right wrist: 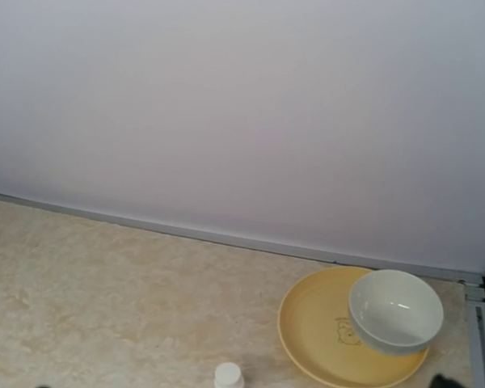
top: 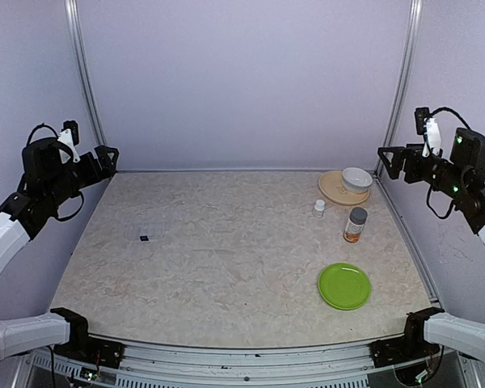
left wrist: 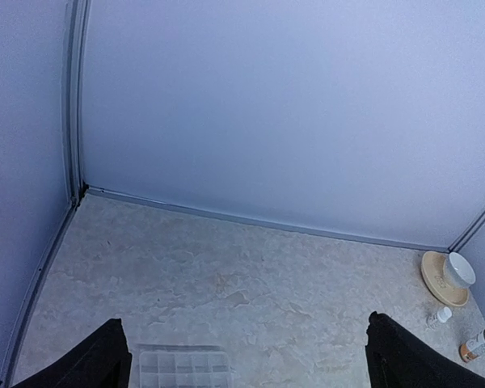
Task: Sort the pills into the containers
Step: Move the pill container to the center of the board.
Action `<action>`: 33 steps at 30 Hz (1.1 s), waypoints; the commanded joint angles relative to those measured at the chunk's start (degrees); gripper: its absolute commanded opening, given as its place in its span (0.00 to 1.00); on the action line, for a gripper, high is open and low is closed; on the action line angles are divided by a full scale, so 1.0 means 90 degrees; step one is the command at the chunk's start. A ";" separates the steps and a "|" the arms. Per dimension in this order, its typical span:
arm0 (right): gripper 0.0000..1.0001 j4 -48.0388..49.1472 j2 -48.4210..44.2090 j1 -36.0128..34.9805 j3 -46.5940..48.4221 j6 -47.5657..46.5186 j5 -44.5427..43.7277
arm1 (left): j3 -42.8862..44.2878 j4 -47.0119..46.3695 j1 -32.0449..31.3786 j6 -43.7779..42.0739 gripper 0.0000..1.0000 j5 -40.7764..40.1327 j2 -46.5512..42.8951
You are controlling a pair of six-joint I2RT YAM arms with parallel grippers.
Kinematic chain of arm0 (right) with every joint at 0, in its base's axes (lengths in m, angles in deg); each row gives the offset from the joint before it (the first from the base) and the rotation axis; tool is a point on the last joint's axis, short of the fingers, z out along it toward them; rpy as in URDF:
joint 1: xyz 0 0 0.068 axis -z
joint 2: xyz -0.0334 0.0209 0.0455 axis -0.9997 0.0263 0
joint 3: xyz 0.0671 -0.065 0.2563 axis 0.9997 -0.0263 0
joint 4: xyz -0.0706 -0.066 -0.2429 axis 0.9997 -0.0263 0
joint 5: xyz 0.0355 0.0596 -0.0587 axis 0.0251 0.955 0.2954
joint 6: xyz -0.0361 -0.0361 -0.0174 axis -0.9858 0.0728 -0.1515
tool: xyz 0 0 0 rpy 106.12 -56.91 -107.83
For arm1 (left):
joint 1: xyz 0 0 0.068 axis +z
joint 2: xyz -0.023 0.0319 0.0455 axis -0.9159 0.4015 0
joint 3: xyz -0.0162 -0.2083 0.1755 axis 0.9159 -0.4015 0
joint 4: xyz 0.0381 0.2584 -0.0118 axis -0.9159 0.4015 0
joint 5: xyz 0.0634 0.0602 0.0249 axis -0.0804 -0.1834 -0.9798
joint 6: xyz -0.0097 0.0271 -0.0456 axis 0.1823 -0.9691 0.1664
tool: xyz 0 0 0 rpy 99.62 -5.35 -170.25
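Pill organiser lies flat on the left half of the surface, long axis across, below and ahead of the wide-spread left pincer, well apart from the equally spread right pincer.

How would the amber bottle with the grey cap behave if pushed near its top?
The amber bottle with the grey cap stands upright, tall and narrow, so it would probably tip. Being round, it might then roll.
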 commanded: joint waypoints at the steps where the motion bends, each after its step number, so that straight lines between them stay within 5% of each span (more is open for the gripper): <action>1: 1.00 -0.0075 -0.0014 0.0131 0.0292 0.0199 0.0319 | 0.0230 -0.0086 0.0063 0.0116 0.99 0.0222 0.0077; 18: 1.00 -0.0019 -0.0028 0.0210 0.0161 0.0970 0.1551 | 0.0395 0.0012 0.0066 0.0580 0.99 0.0391 0.0328; 33: 1.00 -0.0289 0.0481 0.0139 -0.0532 0.1024 0.0970 | 0.0197 0.0173 -0.0640 0.0591 0.99 0.0203 0.1003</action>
